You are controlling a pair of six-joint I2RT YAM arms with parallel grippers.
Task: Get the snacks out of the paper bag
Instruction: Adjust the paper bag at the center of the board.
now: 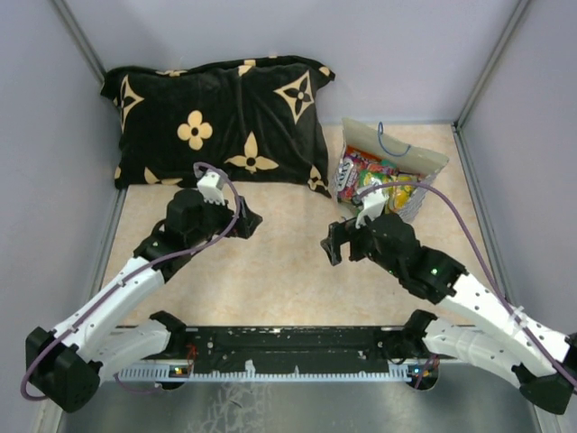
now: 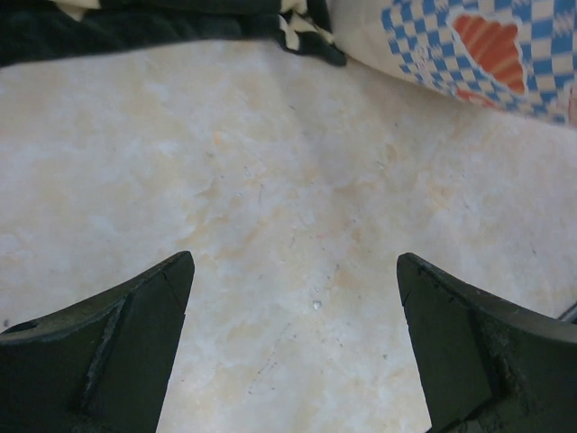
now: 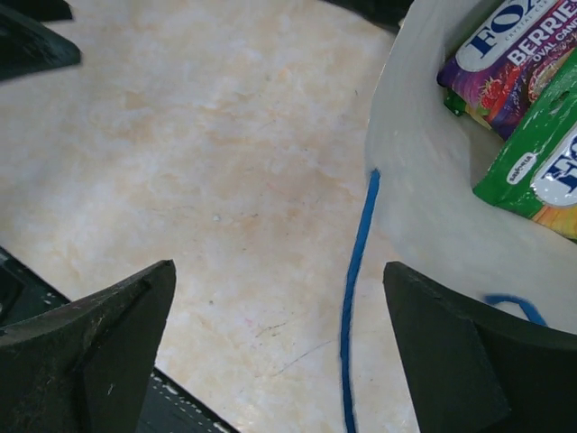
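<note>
The paper bag (image 1: pixel 407 152) lies tipped at the back right, its mouth facing my arms, with several snacks (image 1: pixel 371 178) inside. My right gripper (image 1: pixel 333 245) is open and empty, well above the table just left of the bag's mouth. In the right wrist view (image 3: pixel 279 266) I see the cream inside of the bag (image 3: pixel 419 189), a blue cord handle (image 3: pixel 358 262) between my fingers, a purple packet (image 3: pixel 505 59) and a green packet (image 3: pixel 532 149). My left gripper (image 1: pixel 250 222) is open and empty over bare table (image 2: pixel 293 262). The bag's checkered side (image 2: pixel 487 50) shows at upper right.
A black cushion with tan flowers (image 1: pixel 216 117) lies along the back left; its edge shows in the left wrist view (image 2: pixel 180 20). Grey walls close in the table (image 1: pixel 279 271) on three sides. A black rail (image 1: pixel 288 343) runs along the near edge.
</note>
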